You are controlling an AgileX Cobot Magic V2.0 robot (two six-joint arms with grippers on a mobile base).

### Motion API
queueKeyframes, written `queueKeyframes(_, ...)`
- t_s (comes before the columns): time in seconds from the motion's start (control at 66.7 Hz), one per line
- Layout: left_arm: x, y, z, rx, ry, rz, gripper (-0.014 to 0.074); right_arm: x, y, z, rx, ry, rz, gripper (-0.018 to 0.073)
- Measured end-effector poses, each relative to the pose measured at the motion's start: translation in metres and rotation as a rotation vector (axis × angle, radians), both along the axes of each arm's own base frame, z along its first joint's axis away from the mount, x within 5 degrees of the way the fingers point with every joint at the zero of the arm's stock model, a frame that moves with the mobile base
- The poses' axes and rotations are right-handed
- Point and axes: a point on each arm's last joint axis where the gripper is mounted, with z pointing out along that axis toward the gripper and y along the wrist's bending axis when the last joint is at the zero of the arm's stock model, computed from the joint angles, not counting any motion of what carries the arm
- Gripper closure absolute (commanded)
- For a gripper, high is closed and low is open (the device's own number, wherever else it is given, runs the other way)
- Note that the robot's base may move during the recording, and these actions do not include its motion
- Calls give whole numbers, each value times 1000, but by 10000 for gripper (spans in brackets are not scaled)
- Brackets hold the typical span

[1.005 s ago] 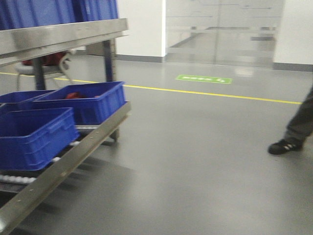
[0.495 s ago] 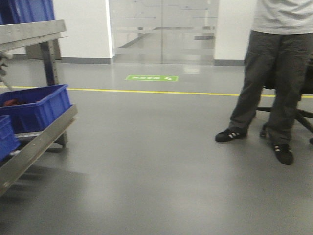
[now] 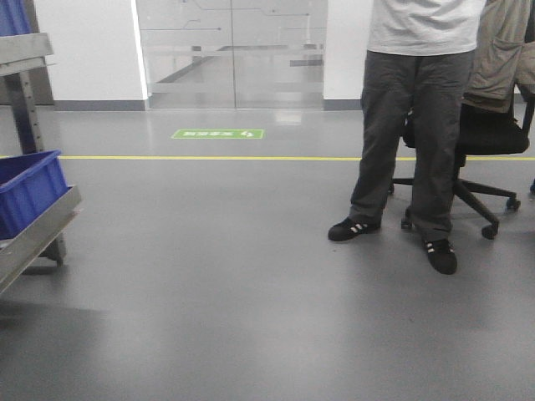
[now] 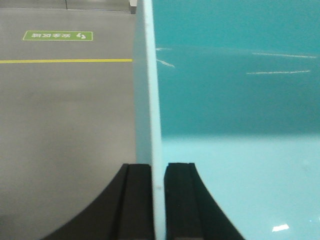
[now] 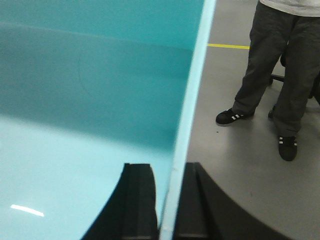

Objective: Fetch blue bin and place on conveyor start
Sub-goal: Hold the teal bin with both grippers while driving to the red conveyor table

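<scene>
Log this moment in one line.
left tool: shut on blue bin | right tool: shut on blue bin | person: standing ahead

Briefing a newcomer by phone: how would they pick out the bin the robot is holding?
Start at the robot's own arms, not the steel rack at the floor's left edge. The left gripper and right gripper each pinch a side wall of the turquoise bin held between them. It is pale and smooth-walled, unlike the dark royal-blue bin on the rack.
</scene>
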Motion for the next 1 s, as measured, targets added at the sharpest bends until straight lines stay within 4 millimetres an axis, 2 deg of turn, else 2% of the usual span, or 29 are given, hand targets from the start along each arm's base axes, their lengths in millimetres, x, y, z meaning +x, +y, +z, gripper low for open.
queueKeyframes(1.005, 0, 0, 0, 0, 0, 0, 708, 0, 0, 1, 1, -6, 0, 712)
